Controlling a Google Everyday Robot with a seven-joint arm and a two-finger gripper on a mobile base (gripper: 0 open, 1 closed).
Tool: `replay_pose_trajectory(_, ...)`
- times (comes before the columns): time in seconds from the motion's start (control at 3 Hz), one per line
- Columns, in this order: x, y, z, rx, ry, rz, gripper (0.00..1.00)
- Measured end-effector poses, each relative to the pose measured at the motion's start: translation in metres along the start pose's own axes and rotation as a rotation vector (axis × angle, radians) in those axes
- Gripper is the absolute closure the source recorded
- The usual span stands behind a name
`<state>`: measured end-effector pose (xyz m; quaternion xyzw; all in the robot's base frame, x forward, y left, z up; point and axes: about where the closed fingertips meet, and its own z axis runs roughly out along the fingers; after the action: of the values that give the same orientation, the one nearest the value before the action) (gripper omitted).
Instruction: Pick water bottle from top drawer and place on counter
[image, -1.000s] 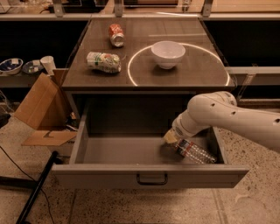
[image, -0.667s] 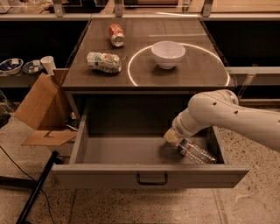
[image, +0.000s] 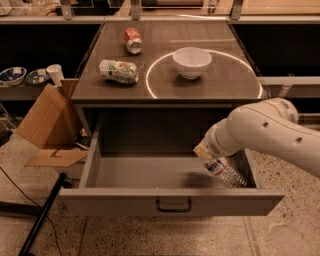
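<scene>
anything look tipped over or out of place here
The red soda can lies on its side on the counter. The water bottle sits tilted at the right end of the top drawer, with the gripper at its upper end.

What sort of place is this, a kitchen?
Probably a robot testing lab: the counter bears a white circle line, a cardboard box sits on the floor, and the gripper is down in the top drawer by the water bottle.

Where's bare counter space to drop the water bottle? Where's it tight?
Free: counter right of the bowl, inside the white circle; also the strip between bowl and front edge. Crowded: left side, with packet and red can. Gripper sits at the right front of the top drawer, by the water bottle.
</scene>
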<state>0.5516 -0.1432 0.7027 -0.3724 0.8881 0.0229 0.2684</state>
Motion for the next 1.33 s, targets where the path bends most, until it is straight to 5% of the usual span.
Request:
replay_pose_trajectory(0.67,-0.024,0.009,-0.105,0.174,-0.131,-0.088,1.0)
replay_pose_trajectory(1.33,-0.053,0.004,-0.164,0.307,-0.27,-0.154,1.0)
